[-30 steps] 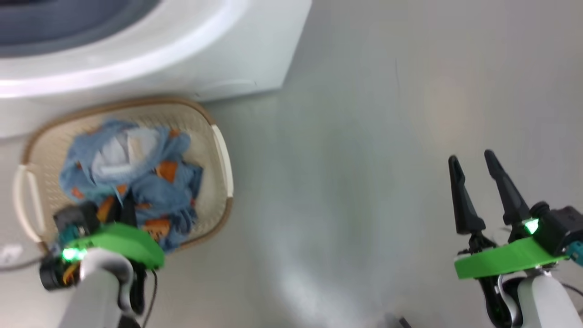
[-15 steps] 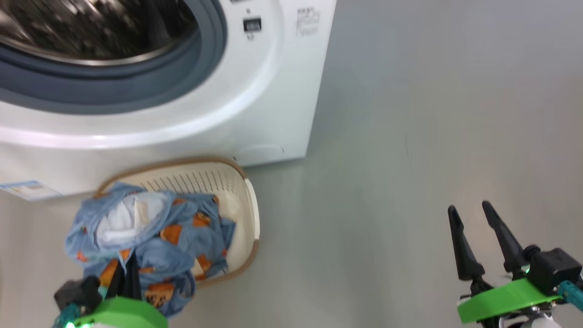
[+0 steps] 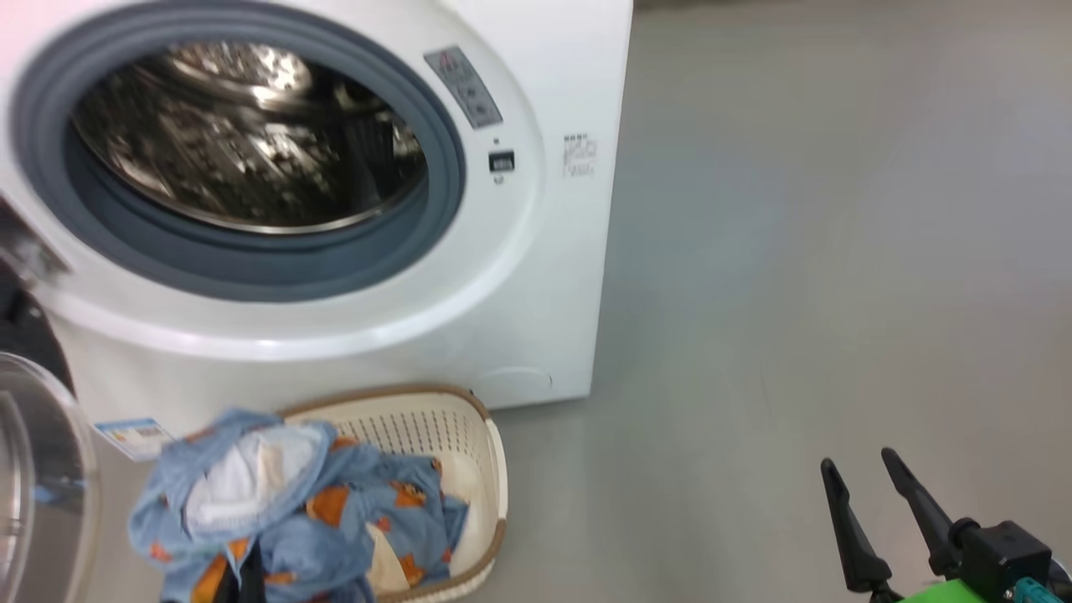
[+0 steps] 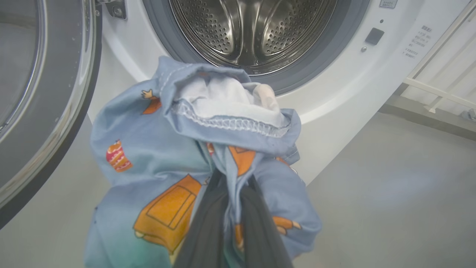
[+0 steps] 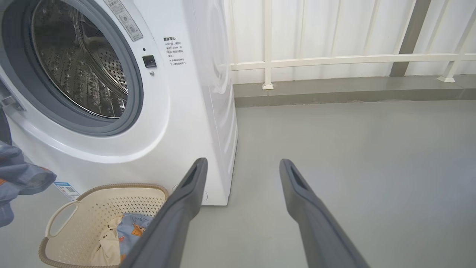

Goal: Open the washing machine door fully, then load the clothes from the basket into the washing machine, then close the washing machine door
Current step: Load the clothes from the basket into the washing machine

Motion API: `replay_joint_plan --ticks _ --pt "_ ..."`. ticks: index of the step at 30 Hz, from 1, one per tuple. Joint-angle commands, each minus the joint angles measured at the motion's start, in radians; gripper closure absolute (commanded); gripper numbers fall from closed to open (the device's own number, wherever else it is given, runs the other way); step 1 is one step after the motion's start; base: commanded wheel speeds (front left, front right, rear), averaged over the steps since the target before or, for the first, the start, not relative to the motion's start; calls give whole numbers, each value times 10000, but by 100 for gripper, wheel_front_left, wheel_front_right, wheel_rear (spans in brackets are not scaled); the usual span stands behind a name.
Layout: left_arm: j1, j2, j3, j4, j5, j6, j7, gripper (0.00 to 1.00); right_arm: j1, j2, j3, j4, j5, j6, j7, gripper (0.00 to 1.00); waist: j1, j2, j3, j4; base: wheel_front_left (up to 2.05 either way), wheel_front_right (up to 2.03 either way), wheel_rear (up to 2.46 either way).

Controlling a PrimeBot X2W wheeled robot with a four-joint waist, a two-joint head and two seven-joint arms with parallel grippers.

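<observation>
The washing machine (image 3: 536, 276) stands with its steel drum (image 4: 253, 29) exposed. The washing machine door (image 4: 44, 93) is swung open on the left, and its glass bowl (image 3: 33, 486) shows at the head view's edge. My left gripper (image 4: 232, 178) is shut on a bunch of light-blue clothes (image 4: 167, 149) with orange figures. That bunch hangs in the air in front of the drum opening. Below it the cream basket (image 5: 74, 203) sits on the floor against the machine, with more clothes (image 5: 130, 229) inside. My right gripper (image 5: 243, 165) is open and holds nothing, off to the right over bare floor.
Grey floor (image 3: 796, 293) stretches to the right of the machine. A white railing and panelled wall (image 5: 334, 59) run behind it. A blue label (image 3: 134, 435) is stuck on the machine's lower left corner, close to the open door.
The head camera has tilted up, bringing the drum into view. My left gripper has lifted the blue clothes up out of the basket. The right gripper stays open.
</observation>
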Motion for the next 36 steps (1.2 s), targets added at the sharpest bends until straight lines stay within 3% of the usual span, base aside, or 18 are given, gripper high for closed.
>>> replay_joint_plan --ticks 1,13,36 --pt "79 92 290 -377 -31 34 -66 100 38 -218 289 -195 -111 14 -49 0 0 0 -670 141 0 0 0" --pt "1009 92 281 -1499 -12 122 -66 100 486 -248 208 -72 -304 14 -49 0 0 0 -1326 434 0 0 0" --pt "1222 91 117 -1902 -102 167 -66 100 493 -122 224 -60 -293 14 -49 0 0 0 -1319 443 0 0 0"
